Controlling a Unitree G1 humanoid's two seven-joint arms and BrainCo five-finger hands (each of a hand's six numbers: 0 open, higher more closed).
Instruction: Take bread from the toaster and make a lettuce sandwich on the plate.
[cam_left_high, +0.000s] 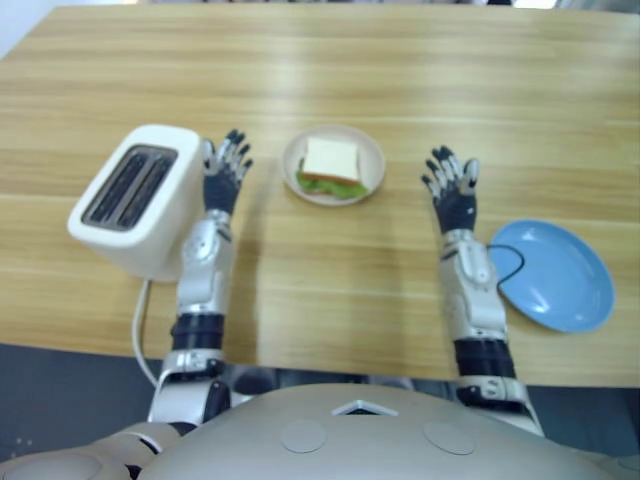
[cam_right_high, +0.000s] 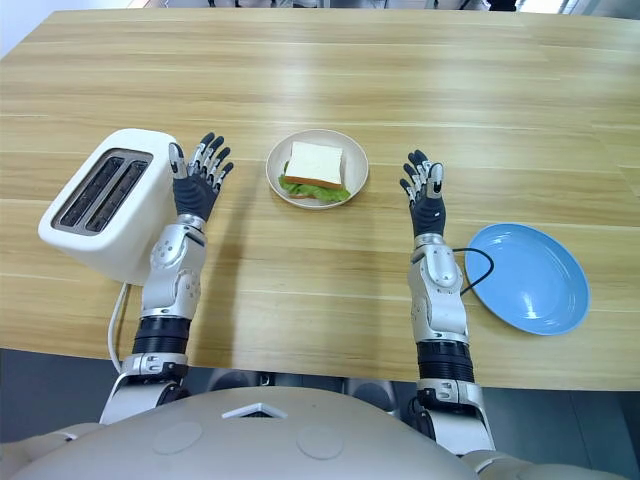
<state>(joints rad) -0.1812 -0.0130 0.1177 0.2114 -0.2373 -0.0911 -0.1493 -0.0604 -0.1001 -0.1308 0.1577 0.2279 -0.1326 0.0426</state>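
A white toaster (cam_right_high: 100, 203) stands at the left of the table, both slots dark and without bread showing. A beige plate (cam_right_high: 355, 185) in the middle carries a slice of bread (cam_right_high: 317, 160) lying on green lettuce (cam_right_high: 310, 188). My left hand (cam_right_high: 198, 183) is held above the table between the toaster and the plate, fingers spread, holding nothing. To the right of the plate my right hand (cam_right_high: 424, 191) is held up open as well, apart from the plate.
A blue plate (cam_right_high: 528, 278) sits at the right near the table's front edge, beside my right forearm. The toaster's white cord (cam_right_high: 115, 325) hangs over the front edge. Bare wood stretches across the far half of the table (cam_right_high: 330, 60).
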